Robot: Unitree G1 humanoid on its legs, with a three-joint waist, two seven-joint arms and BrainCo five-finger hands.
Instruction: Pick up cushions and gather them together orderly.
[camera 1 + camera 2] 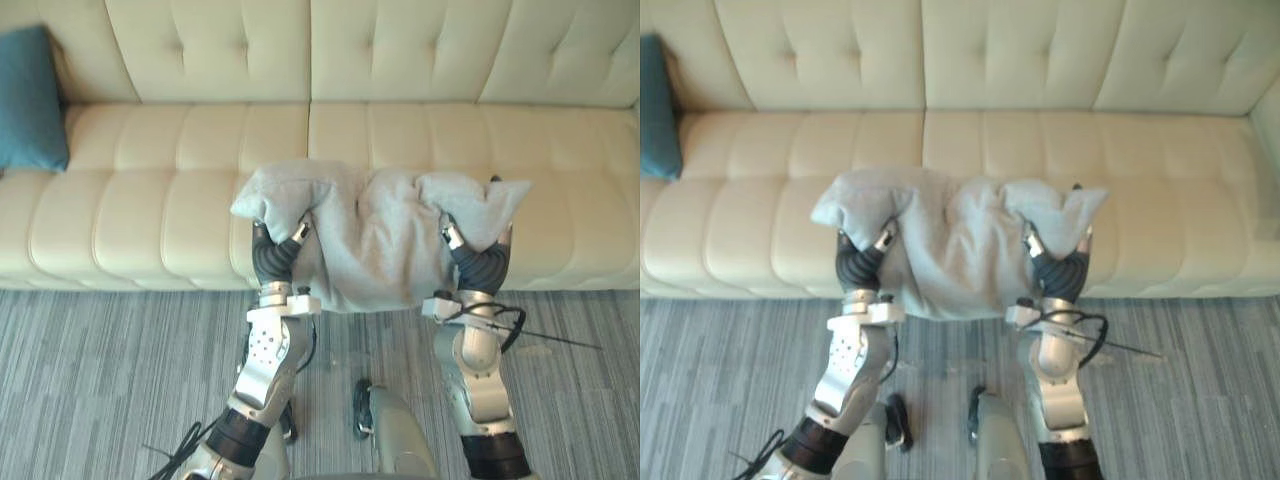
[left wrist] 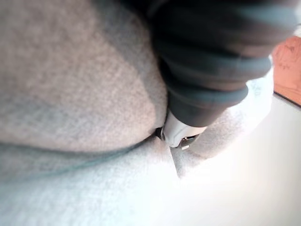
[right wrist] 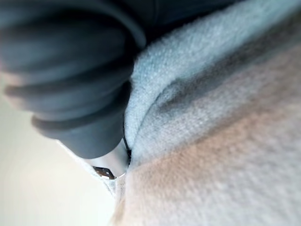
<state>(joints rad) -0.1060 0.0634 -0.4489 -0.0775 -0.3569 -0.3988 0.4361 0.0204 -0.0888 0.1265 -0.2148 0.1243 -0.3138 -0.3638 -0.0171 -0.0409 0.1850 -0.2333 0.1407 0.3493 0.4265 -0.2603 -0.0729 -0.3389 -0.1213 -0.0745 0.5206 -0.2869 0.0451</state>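
Note:
A grey cushion (image 1: 375,240) hangs crumpled over the front edge of the cream sofa (image 1: 150,200), held between both hands. My left hand (image 1: 276,258) grips its left corner, thumb pressed into the fabric, and the cloth bunches over the fingers. My right hand (image 1: 482,265) pinches the right corner the same way. Up close, the left hand (image 2: 207,70) digs into the grey cloth (image 2: 70,94), and the right hand (image 3: 70,70) does so too (image 3: 225,141). A blue cushion (image 1: 30,100) leans against the backrest at the sofa's far left end.
The sofa seat stretches wide on both sides of the grey cushion, with a tufted backrest (image 1: 310,50) behind. Grey striped carpet (image 1: 100,380) lies in front of the sofa.

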